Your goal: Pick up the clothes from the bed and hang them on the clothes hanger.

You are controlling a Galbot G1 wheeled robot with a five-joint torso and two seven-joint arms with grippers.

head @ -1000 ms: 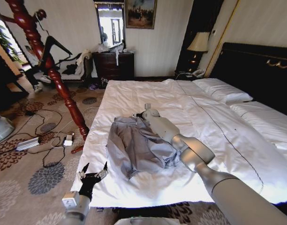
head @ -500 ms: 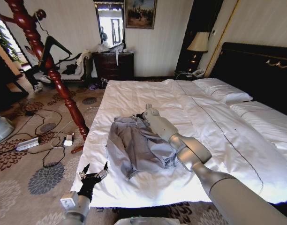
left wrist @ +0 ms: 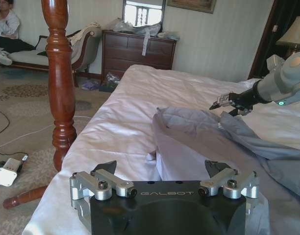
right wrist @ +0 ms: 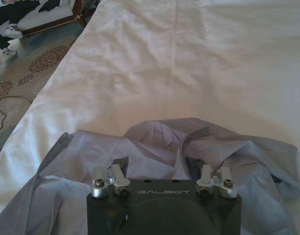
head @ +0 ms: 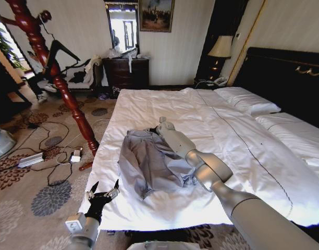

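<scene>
A hotel-style bedroom is seen in the head view: patterned carpet, a dark dresser at the far wall, and a turned red wooden post [head: 55, 78] rising at about 10 o'clock. The bed [head: 227, 151] spreads wide and white across the middle. The shirt [head: 149, 161] lies crumpled on the duvet, near the foot edge, slightly toward 8 o'clock of the frame's centre. The right gripper [head: 151, 128] is reached out over the shirt's far collar edge. The left gripper [head: 103, 194] hangs at 7 o'clock beside the bed's corner, its fingers spread apart and empty.

In the left wrist view, the left gripper's [left wrist: 162, 171] own fingers are seen apart above the duvet, with the shirt [left wrist: 209, 137] just ahead. The right gripper [left wrist: 227, 102] is seen farther off at the cloth's upper edge, fingers slightly parted.

In the right wrist view, the shirt [right wrist: 189, 147] is bunched directly under the right gripper [right wrist: 162, 175], whose fingers stand apart with nothing clamped.

The pick-up step is judged to be in hand, with no grasp made yet. A descent onto the collar fold and a firm closing are called for next, since thin cloth may slip.
</scene>
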